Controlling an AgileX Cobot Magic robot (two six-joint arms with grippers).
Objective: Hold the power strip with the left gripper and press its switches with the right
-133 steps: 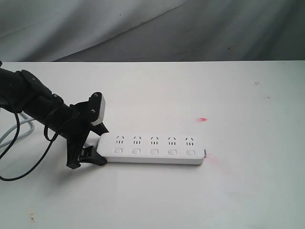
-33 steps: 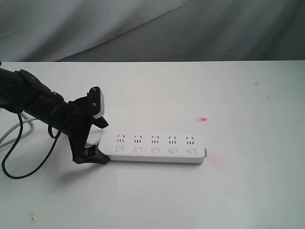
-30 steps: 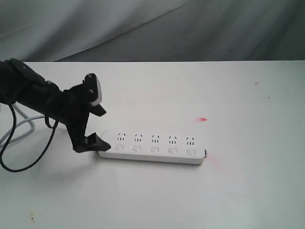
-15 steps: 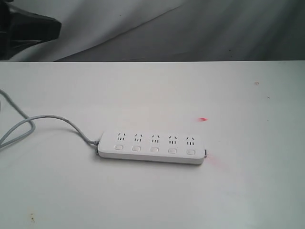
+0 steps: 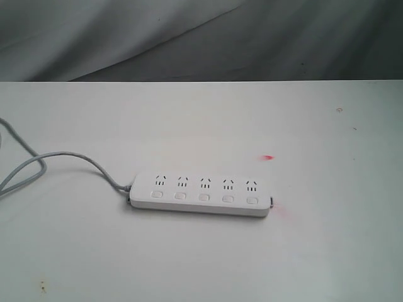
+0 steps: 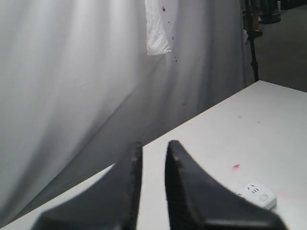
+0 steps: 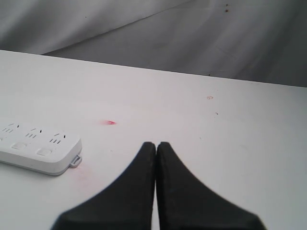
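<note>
**benchrat:** Going left to right in the exterior view: a grey cord (image 5: 63,156) loops in from the left edge of the white table (image 5: 340,245) and runs into the power strip (image 5: 214,190). The strip lies flat, about midway across. Its five switches (image 5: 203,197) sit in a row along the near side. There's a small red spot (image 5: 269,157) on the table behind its right end.

**wirenut:** And the claws?

**benchrat:** Only the wrist views show them. The left gripper (image 6: 154,146) has a narrow gap between its fingers, holds nothing and is well apart from the strip. That camera catches just one tip of the strip, plus a pale curtain (image 6: 72,72) behind the table. The right gripper (image 7: 156,143) has its fingers pressed together with nothing between them. It's well away from the strip's right end, and three socket sets show from there.

**wirenut:** Room to move?

**benchrat:** Loads. There's bare table all round the strip, widest on the right. The cord takes up only the left side.
</note>
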